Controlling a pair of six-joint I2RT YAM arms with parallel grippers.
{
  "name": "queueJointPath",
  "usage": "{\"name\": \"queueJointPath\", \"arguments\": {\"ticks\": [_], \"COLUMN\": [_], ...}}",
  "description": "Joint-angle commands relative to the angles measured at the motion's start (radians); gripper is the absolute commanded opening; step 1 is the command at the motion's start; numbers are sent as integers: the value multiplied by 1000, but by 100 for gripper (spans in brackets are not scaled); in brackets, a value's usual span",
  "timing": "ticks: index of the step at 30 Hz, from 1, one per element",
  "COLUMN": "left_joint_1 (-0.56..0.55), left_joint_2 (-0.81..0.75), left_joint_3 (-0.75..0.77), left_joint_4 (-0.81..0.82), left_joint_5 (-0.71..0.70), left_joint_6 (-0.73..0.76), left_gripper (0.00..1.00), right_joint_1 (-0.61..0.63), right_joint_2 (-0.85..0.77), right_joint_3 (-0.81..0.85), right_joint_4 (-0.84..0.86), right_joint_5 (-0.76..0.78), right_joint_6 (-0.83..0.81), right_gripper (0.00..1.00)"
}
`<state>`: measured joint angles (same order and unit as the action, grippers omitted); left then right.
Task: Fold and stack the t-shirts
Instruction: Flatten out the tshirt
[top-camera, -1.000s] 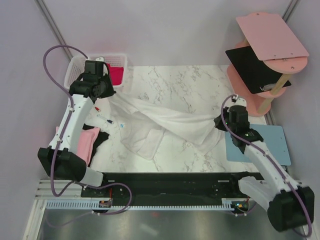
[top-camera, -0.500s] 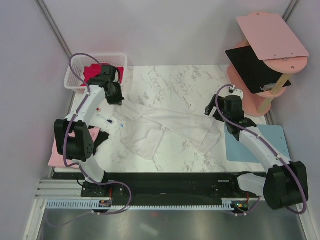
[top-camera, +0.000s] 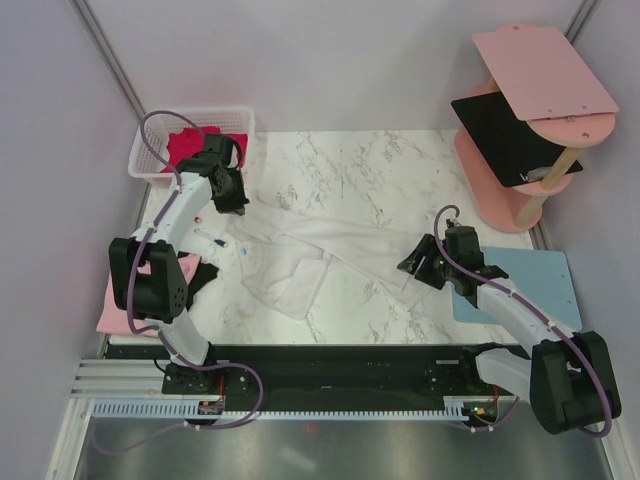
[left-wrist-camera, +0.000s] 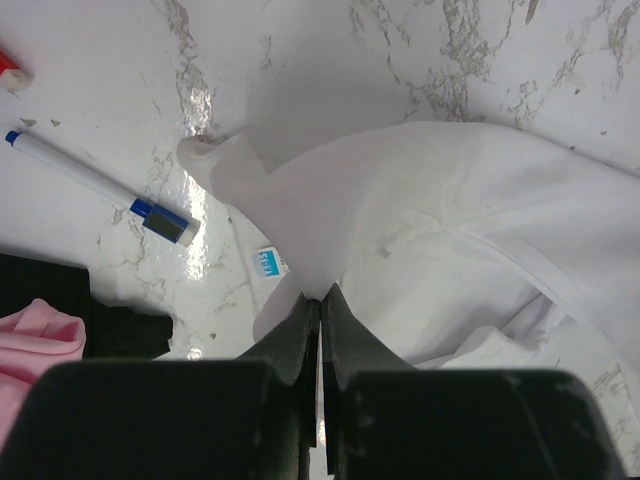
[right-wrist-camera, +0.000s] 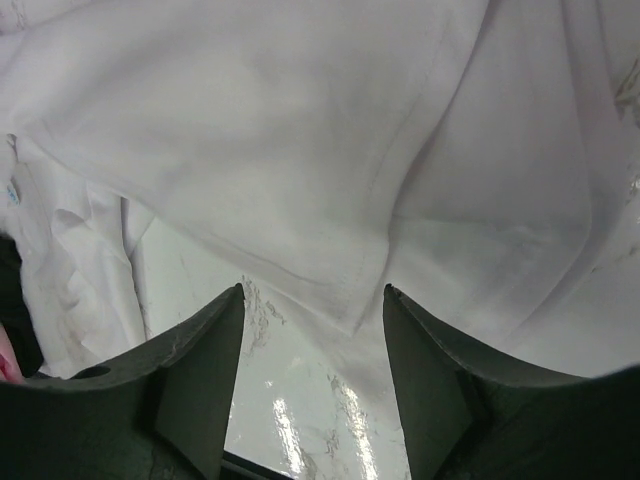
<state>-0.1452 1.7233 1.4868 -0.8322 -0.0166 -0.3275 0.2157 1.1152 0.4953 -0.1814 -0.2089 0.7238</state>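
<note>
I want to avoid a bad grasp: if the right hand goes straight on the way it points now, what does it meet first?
The white shirt: its hemmed corner lies just ahead of the open right hand, on the table. How near is unclear.

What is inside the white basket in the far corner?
A magenta-red t-shirt lies bunched up inside the basket. Whether anything else lies beneath it cannot be seen, because the cloth covers the bottom.

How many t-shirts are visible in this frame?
4. White t-shirt spread mid-table; magenta-red t-shirt in the basket, far left; light pink t-shirt and black t-shirt together at the left edge. Others may be hidden.
</note>
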Motion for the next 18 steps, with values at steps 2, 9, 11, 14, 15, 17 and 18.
{"name": "queueJointPath", "arguments": {"ticks": [2,9,11,14,15,17,18], "left_joint_1": [4,4,4,4,4,4,4], "left_joint_2": [-39,-28,-27,-28,-27,-27,-27], "left_joint_3": [-20,-20,-20,-22,-23,-25,-25], "left_joint_4": [31,35,36,36,38,36,36], "left_joint_5": [9,12,12,10,10,7,6], "left_joint_6": [-16,-16,-16,-16,-15,-13,-15], "left_gripper": [2,2,2,2,2,2,2], "right_joint_1": [-2,-2,-2,-2,-3,-1,1], "right_joint_2": [1,38,47,72,80,97,103], "right_joint_3": [-49,-106,-109,-110,-110,-104,-103], "right_joint_4": [14,60,83,120,129,143,149], "right_joint_5": [-78,-99,-99,-106,-110,-115,-116], "right_joint_6": [52,68,72,78,80,80,83], "right_gripper": [65,51,51,49,47,46,46]}}
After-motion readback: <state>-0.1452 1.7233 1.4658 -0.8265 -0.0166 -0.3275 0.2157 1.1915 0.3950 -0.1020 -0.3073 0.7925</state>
